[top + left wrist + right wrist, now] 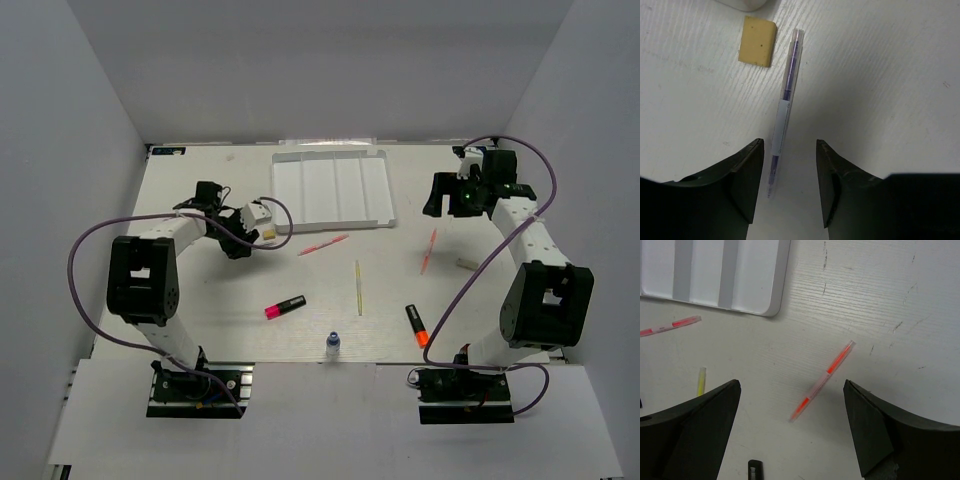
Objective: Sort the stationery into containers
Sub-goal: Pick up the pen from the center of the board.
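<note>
The white ridged tray [335, 187] lies at the back middle, empty; its corner shows in the right wrist view [781, 285]. My left gripper [242, 243] is open [789, 145] low over a grey-purple pen [782, 112], whose tip lies between the jaws near the left finger. A beige eraser [757, 41] lies just beyond it. My right gripper [452, 198] is open [791, 387] above an orange pen [825, 377], also seen from the top [429, 250]. On the table lie a pink pen [323, 245], a yellow pencil [358, 287], a pink-ended highlighter [285, 307], an orange-ended highlighter [416, 325] and a blue-capped bottle [333, 343].
A small pale item [467, 263] lies right of the orange pen. Grey walls close the table on the left, back and right. Purple cables loop beside both arms.
</note>
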Controlling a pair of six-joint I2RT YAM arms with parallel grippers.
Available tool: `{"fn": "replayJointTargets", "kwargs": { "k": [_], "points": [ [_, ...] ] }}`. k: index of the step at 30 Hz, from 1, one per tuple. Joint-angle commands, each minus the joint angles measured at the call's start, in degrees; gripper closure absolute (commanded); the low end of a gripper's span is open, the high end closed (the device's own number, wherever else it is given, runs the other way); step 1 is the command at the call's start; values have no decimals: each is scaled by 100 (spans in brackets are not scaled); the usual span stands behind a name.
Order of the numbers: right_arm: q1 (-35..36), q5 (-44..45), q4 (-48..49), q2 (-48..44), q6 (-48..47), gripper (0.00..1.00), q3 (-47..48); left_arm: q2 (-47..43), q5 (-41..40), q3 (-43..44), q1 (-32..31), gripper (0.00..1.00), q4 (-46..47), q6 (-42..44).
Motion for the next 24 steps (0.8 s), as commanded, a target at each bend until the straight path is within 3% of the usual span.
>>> {"fn": "replayJointTargets", "kwargs": {
  "k": [1,6,12,15,21,24],
  "points": [
    [15,-106,173,-102,-82,11,-52,72,-198,64,-104,45,127,212],
    [15,-132,164,-110,-91,11,-52,336,-391,187,-227,62,-92,362],
    [6,-168,164,-102,-91,11,-43,503,-699,143,-280,71,-286,652],
    [6,-176,164,-102,-100,11,-34,469,-708,152,-280,81,-540,862],
    [15,-212,199,-137,-47,14,-60,-514,-218,108,-386,100,-1384,1153],
    [24,-133,331,-198,137,18,-165,-1181,318,423,-386,100,-1797,856]
  ]
}}
